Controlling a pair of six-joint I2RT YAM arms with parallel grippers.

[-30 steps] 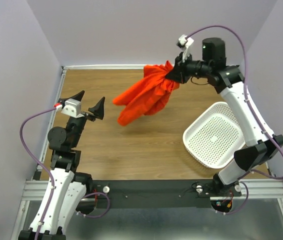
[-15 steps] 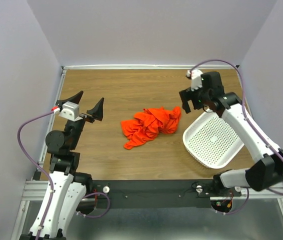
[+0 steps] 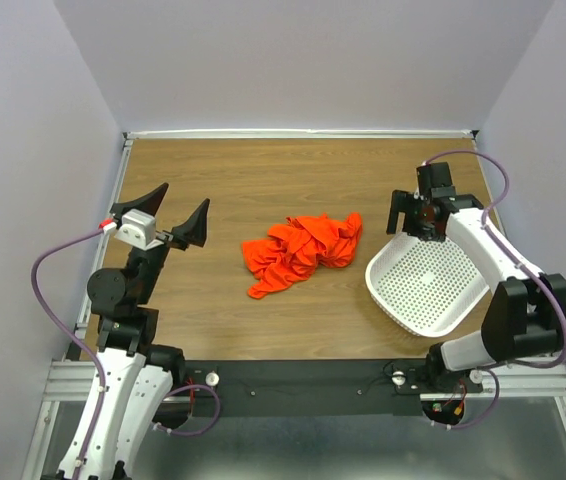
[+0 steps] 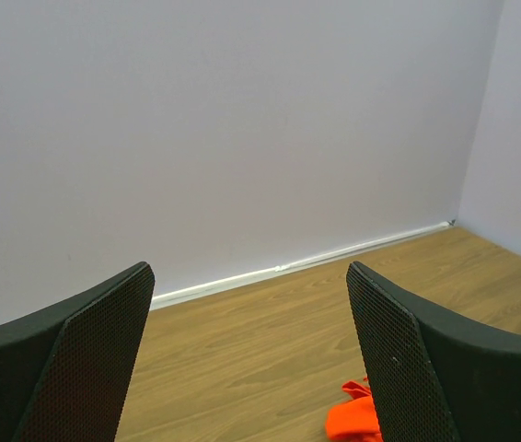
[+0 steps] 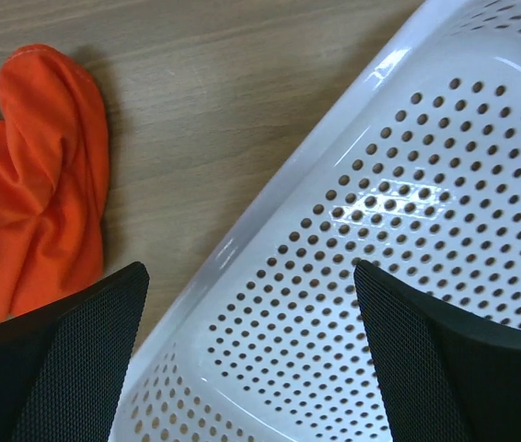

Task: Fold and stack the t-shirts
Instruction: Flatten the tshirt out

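Note:
One orange-red t-shirt lies crumpled in a heap on the middle of the wooden table, and nothing holds it. My right gripper hangs open and empty to its right, above the basket's far-left rim. The right wrist view has the open right gripper over that rim, with a fold of the t-shirt at the left. My left gripper is raised at the table's left side, open and empty. In the left wrist view the left gripper points at the far wall, and a scrap of the t-shirt shows low down.
A white perforated basket sits tilted at the right of the table, its inside holding nothing that I can see. Lilac walls close in the table on three sides. A black rail runs along the near edge.
The right gripper opened and let go of the t-shirt, which fell from the air into a heap on the table. The right arm then swung right and down over the basket.

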